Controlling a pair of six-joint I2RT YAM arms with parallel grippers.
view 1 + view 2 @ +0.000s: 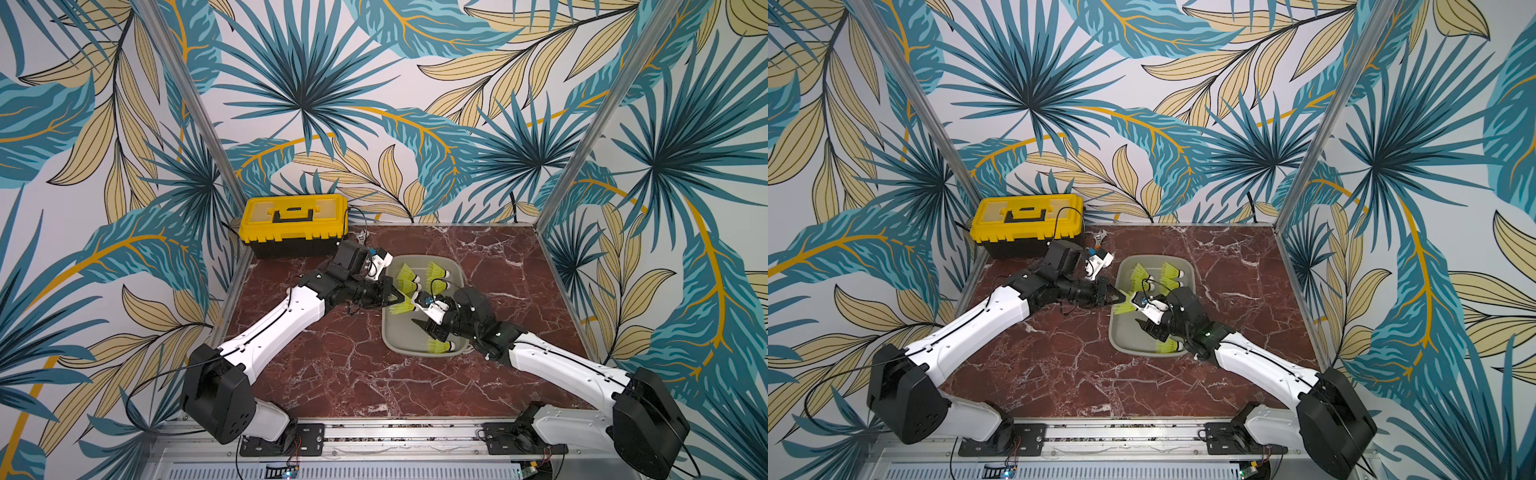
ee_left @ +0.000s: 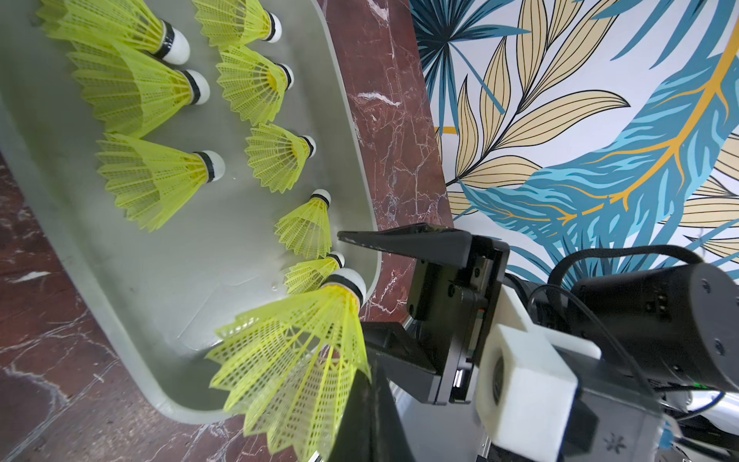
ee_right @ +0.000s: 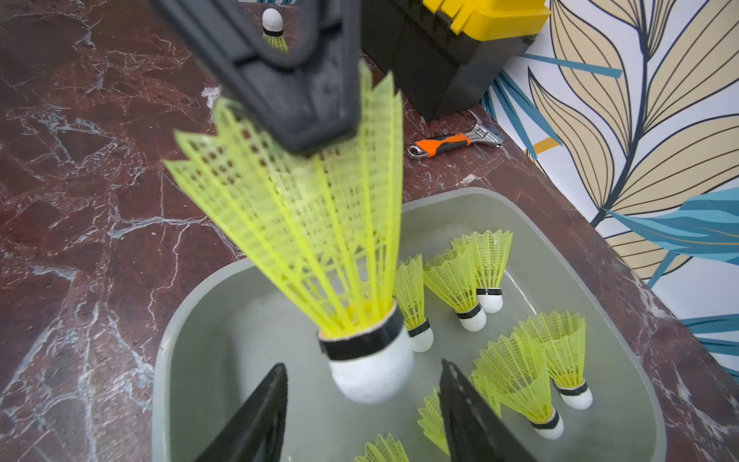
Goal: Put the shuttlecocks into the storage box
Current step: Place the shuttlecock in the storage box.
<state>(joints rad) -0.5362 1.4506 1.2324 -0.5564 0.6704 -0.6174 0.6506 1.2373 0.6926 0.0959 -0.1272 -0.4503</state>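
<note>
My left gripper (image 1: 401, 297) is shut on the skirt edge of a neon yellow-green shuttlecock (image 1: 405, 306), which hangs over the grey storage box (image 1: 388, 332). In the left wrist view the shuttlecock (image 2: 296, 352) slants away from the pinched jaws, white tip over the box. My right gripper (image 3: 363, 366) is open, one finger on either side of that white tip, with a gap on both sides. The left gripper (image 3: 316, 136) clamps the skirt (image 3: 320, 240) from above. Several more shuttlecocks (image 3: 520, 372) lie on the box floor (image 2: 224, 240).
A yellow-lidded black toolbox (image 1: 293, 224) stands at the back left of the red marble table. An orange-handled wrench (image 3: 448, 144) lies between it and the box. Aluminium posts and leaf-patterned walls enclose the table. Both arms meet over the box's left half.
</note>
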